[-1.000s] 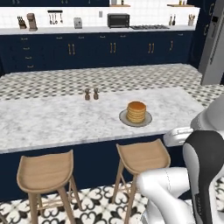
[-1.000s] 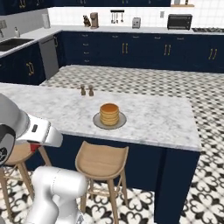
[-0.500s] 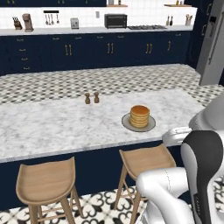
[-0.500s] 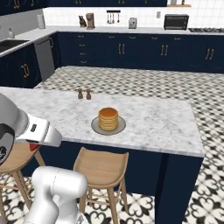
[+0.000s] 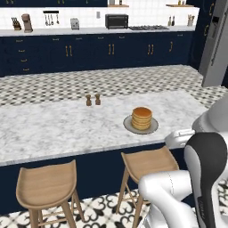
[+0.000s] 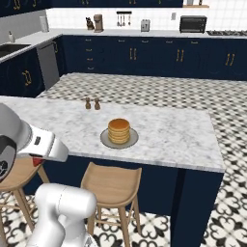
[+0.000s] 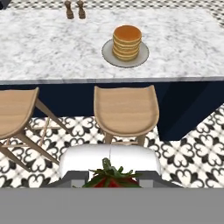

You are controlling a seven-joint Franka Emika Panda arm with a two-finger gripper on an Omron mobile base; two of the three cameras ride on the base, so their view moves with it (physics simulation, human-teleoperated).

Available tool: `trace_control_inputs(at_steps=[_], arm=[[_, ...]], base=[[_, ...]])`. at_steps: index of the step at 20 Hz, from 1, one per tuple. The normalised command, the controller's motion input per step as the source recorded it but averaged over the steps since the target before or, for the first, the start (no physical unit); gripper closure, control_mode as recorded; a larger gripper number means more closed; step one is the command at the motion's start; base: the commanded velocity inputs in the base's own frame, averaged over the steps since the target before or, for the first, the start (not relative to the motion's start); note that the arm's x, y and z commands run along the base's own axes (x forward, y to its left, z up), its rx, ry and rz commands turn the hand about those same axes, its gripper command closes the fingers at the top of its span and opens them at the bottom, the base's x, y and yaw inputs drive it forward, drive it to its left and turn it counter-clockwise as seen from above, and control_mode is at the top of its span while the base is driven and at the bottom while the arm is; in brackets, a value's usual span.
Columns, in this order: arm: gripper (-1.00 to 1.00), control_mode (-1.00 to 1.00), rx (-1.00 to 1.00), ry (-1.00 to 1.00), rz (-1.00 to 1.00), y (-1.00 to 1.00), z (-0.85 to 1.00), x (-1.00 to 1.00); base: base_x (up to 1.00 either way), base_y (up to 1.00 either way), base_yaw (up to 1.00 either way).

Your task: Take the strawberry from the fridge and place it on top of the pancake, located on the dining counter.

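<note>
Two stools [image 7: 126, 109] stand under the tabletop [image 5: 53, 129] edge before you, w/ the pancake [image 5: 142, 118] stack on its plate [image 5: 128, 126] right above the right-hand one in the hand view. You see the strawberry [image 7: 110, 179] at the bottom of that view: red flesh, green leaves on top, pinched between the gripper [image 7: 111, 180] tips, which sit closed on it. You're looking at it well short of the pancake, over the patterned floor [image 7: 192, 148] on the stool side of the tabletop. In the right base view a bit of red [image 6: 37, 160] shows just under the white hand, low at left, near the tabletop's front edge. Pancake [image 6: 118, 130] sits toward the near edge of the marble slab, plate flat, stack upright. Two small brown shakers [image 5: 93, 99] stand side by side farther back on the slab, apart from the plate. Fridge [image 5: 216, 42] stands at the far right in the left base view, grey w/ dark handle; you can't tell from here whether its door is shut. Back wall carries navy cabinets [image 6: 159, 58] w/ gold handles and a toaster oven [image 5: 116, 20] on the white worktop.
</note>
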Motion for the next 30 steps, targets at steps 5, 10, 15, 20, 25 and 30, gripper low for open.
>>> trace_control_inputs(at_steps=[5,10,15,20,25,30], arm=[[1.00,-1.00,-0.02,0.21,0.00,-0.07,0.18,0.91],[1.00,-1.00,0.00,0.05,0.02,-0.22,0.05,0.99],[1.00,-1.00,0.00,0.08,0.00,-0.17,0.00,1.00],[1.00,-1.00,0.02,0.01,0.00,-0.26,-0.14,1.00],[1.00,-1.00,0.00,-0.02,0.00,-0.21,-0.40,1.00],[1.00,-1.00,0.00,0.00,0.00,0.00,-0.44,1.00]], base=[[0.00,0.00,0.00],[0.00,0.00,0.00],[0.00,0.00,0.00],[0.00,0.00,0.00],[0.00,0.00,0.00],[0.00,0.00,0.00]])
